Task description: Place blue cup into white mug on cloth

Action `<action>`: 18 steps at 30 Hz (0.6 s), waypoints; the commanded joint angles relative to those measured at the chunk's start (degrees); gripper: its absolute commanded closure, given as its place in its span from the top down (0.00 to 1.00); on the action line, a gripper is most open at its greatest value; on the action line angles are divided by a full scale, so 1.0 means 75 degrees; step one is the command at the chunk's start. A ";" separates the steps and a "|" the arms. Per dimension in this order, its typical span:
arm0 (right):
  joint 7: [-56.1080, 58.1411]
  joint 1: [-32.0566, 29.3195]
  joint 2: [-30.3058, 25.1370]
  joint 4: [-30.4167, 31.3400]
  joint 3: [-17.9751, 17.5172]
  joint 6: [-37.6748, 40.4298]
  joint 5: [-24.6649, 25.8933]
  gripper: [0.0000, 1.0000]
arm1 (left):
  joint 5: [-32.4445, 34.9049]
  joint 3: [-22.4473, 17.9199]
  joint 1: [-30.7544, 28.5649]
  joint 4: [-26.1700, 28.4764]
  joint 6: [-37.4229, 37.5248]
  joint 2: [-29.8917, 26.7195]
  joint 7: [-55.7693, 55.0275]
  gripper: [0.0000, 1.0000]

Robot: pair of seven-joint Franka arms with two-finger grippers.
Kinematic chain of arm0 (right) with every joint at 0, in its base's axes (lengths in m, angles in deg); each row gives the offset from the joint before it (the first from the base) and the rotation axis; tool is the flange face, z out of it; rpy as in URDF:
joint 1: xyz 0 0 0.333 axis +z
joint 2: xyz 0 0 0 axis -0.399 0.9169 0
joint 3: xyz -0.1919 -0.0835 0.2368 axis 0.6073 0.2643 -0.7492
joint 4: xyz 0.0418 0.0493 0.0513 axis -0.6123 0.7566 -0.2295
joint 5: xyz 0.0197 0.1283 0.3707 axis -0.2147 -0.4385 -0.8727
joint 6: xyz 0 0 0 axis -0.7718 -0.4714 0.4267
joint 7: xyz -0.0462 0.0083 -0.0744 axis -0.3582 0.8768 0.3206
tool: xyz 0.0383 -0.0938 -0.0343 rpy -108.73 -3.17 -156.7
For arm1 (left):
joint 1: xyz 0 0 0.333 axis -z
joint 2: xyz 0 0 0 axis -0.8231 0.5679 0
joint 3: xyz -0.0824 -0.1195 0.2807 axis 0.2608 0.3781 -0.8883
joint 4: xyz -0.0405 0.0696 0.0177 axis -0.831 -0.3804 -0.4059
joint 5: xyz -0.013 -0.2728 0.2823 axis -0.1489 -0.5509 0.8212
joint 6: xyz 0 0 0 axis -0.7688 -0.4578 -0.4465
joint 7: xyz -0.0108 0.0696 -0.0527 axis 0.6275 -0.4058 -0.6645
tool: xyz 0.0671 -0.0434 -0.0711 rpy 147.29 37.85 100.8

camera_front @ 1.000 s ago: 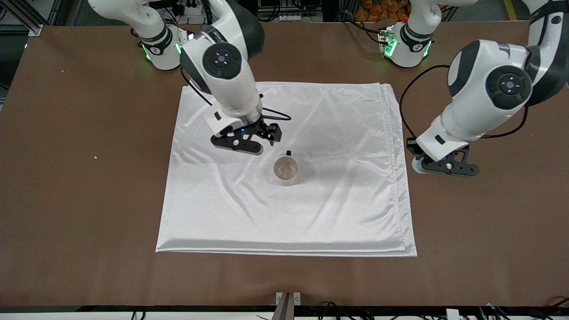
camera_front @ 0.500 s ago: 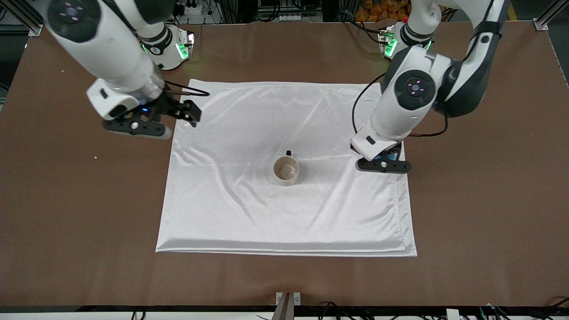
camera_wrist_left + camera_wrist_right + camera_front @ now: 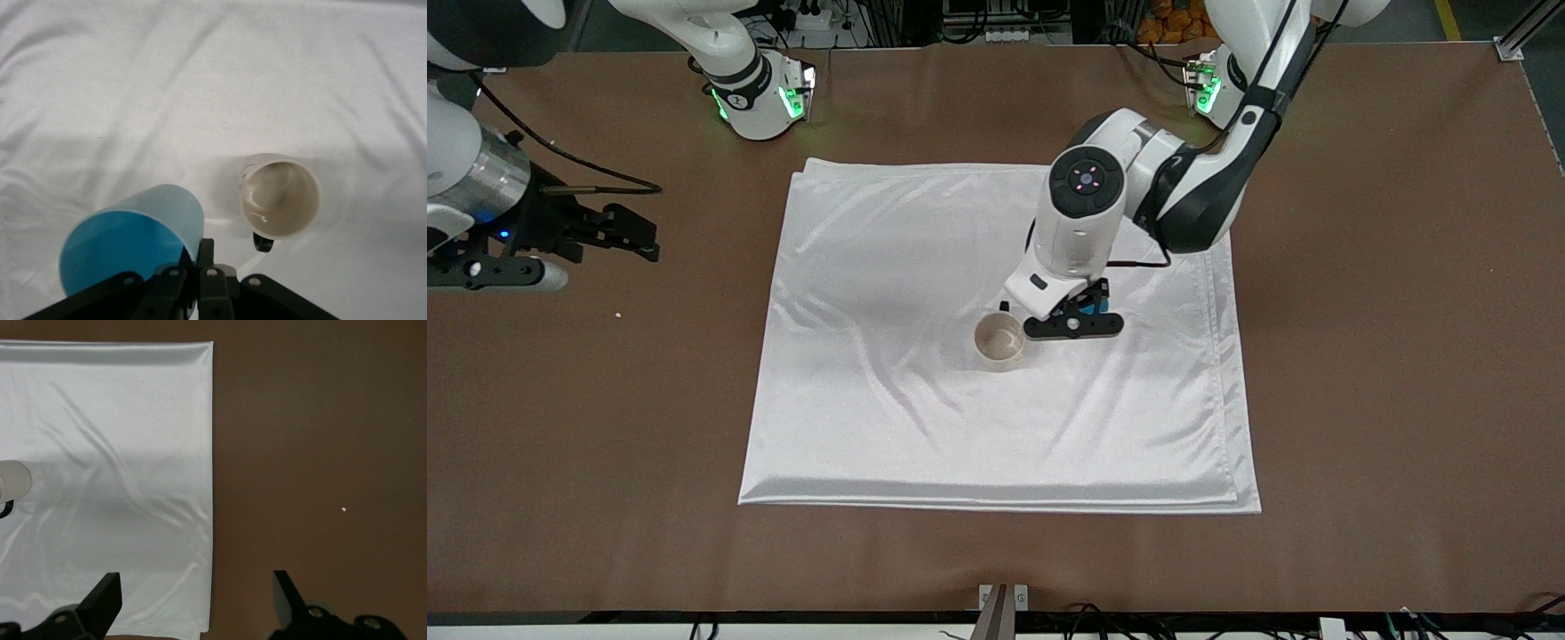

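- A brown table [image 3: 1360,356] carries a large white cloth [image 3: 925,427], spread flat with soft creases.
- The white mug [image 3: 1000,342] stands upright and empty near the middle of the cloth, its dark handle at 12 o'clock in the front view.
- The left gripper [image 3: 1073,324] hangs over the cloth just beside the mug, at the mug's 3 o'clock in the front view, jaws clamped on the blue cup [image 3: 130,240].
- In the left wrist view the blue cup is tilted, showing its open mouth, apart from the mug.
- The right gripper [image 3: 494,271] is moving over bare table at the right arm's end, jaws wide apart, holding nothing.
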 commanded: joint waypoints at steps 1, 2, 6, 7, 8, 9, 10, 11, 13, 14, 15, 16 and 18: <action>0.0341 -0.0415 -0.0071 0.0378 -0.0122 -0.0524 0.0044 1.00 | 0.0149 -0.0082 0.0319 -0.1120 -0.0192 0.0913 -0.0516 0.00; 0.0353 -0.0473 -0.0071 0.0460 -0.0122 -0.0630 0.0044 1.00 | 0.0149 -0.0070 0.0366 -0.1178 -0.0298 0.0995 -0.0563 0.00; 0.0481 -0.0672 -0.0071 0.0799 -0.0122 -0.1063 0.0056 1.00 | 0.0149 -0.0058 0.0460 -0.1471 -0.0824 0.1242 -0.0575 0.00; 0.0563 -0.0708 -0.0095 0.0917 -0.0122 -0.1203 0.0056 1.00 | 0.0138 -0.0046 0.0472 -0.1530 -0.0989 0.1358 -0.0575 0.00; 0.0645 -0.0731 -0.0130 0.1011 -0.0122 -0.1332 0.0056 1.00 | 0.0126 -0.0035 0.0472 -0.1612 -0.1129 0.1452 -0.0575 0.00; 0.0693 -0.0766 -0.0153 0.1058 -0.0122 -0.1403 0.0056 1.00 | 0.0126 -0.0035 0.0472 -0.1705 -0.1224 0.1546 -0.0587 0.00; 0.0716 -0.0778 -0.0153 0.1058 -0.0122 -0.1427 0.0056 1.00 | 0.0126 -0.0046 0.0530 -0.1764 -0.1283 0.1628 -0.0598 0.00; 0.0716 -0.0778 -0.0142 0.1070 -0.0122 -0.1439 0.0056 1.00 | 0.0126 -0.0046 0.0588 -0.1811 -0.1295 0.1687 -0.0645 0.00; 0.0728 -0.0778 -0.0153 0.1070 -0.0122 -0.1451 0.0056 1.00 | 0.0126 -0.0058 0.0636 -0.1812 -0.1295 0.1699 -0.0739 0.00; 0.0717 -0.0790 -0.0142 0.1070 -0.0122 -0.1451 0.0056 1.00 | 0.0114 -0.0070 0.0636 -0.1800 -0.1295 0.1688 -0.0751 0.00; 0.0728 -0.0790 -0.0153 0.1070 -0.0122 -0.1463 0.0044 1.00 | 0.0114 -0.0058 0.0636 -0.1788 -0.1295 0.1688 -0.0762 0.00; 0.0728 -0.0813 -0.0153 0.1070 -0.0122 -0.1463 0.0056 1.00 | 0.0114 -0.0058 0.0647 -0.1777 -0.1295 0.1699 -0.0774 0.00; 0.0728 -0.0848 -0.0153 0.1082 -0.0122 -0.1463 0.0056 1.00 | 0.0079 -0.0035 0.0671 -0.1730 -0.1260 0.1699 -0.0786 0.00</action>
